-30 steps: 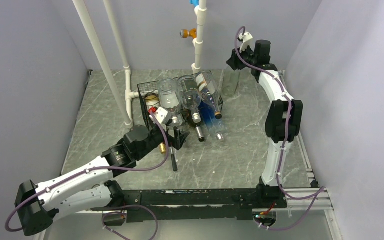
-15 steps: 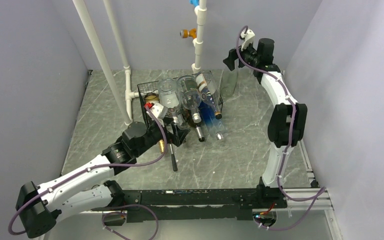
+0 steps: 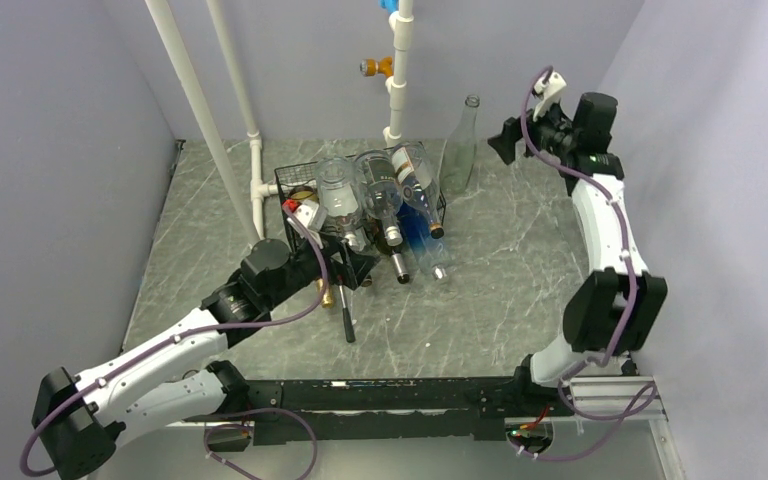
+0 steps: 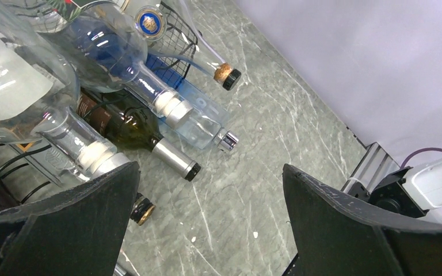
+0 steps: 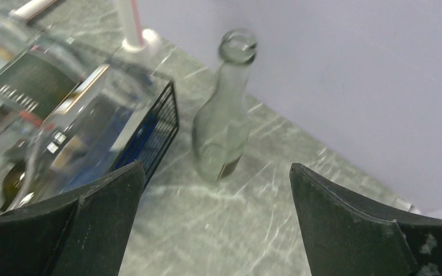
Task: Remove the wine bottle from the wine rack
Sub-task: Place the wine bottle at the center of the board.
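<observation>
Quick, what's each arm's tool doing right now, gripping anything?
Left tool: open, holding nothing.
Right tool: open, holding nothing; the bottle stands free before it.

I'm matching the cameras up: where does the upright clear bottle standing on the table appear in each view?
Top external: the upright clear bottle is at upper centre-right, just right of the wine rack.
Left wrist: not in it.
Right wrist: near the centre, right of the rack's corner.
Shared landmark: the wine rack, also seen at the top of the left wrist view.
</observation>
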